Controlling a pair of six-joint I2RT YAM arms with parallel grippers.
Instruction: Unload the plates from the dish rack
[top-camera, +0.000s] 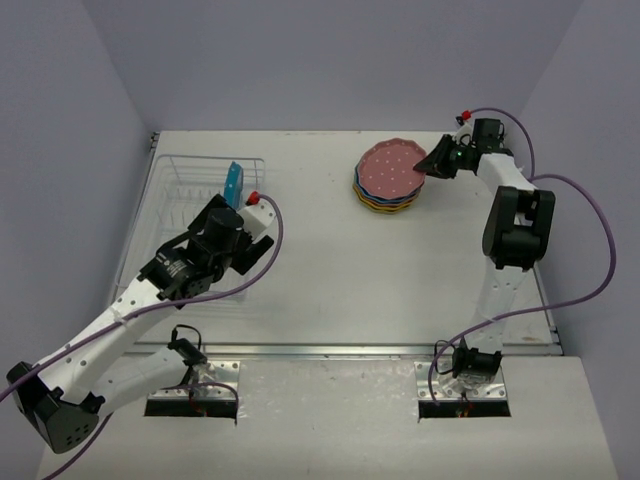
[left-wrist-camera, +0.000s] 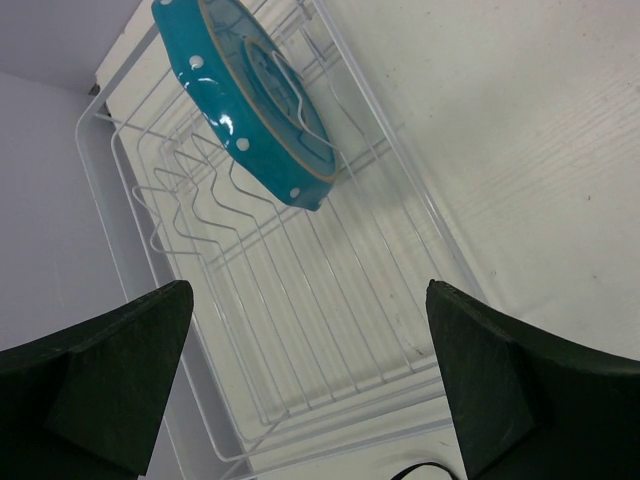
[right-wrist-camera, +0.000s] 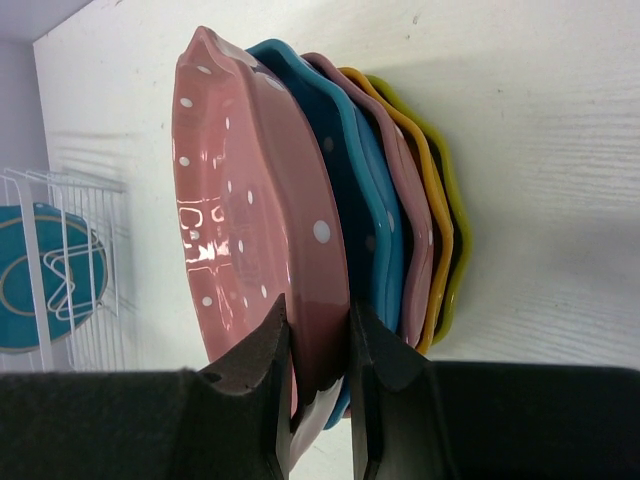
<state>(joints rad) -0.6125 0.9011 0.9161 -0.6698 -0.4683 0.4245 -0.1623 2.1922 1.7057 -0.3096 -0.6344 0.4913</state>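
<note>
Two robot arms at a white table (top-camera: 330, 280): a wire dish rack holding one plate, and a stack of plates gripped at its top.

Our left gripper (left-wrist-camera: 310, 300) hovers over the dish rack (left-wrist-camera: 330, 330) with its fingers spread wide and nothing between them. Ahead of those fingers, at the far end of the rack, a blue plate (left-wrist-camera: 250, 100) with white dots stands on edge in the wire slots, the only plate we see in the rack. Our right gripper (right-wrist-camera: 318, 310) is clamped on the near rim of a pink plate (right-wrist-camera: 240, 200), one finger above it and one below. Under the pink plate, just beyond the fingertips, lies the stack (right-wrist-camera: 400, 200) of four on the table: blue, pink, orange and yellow-green from the top down.
</note>
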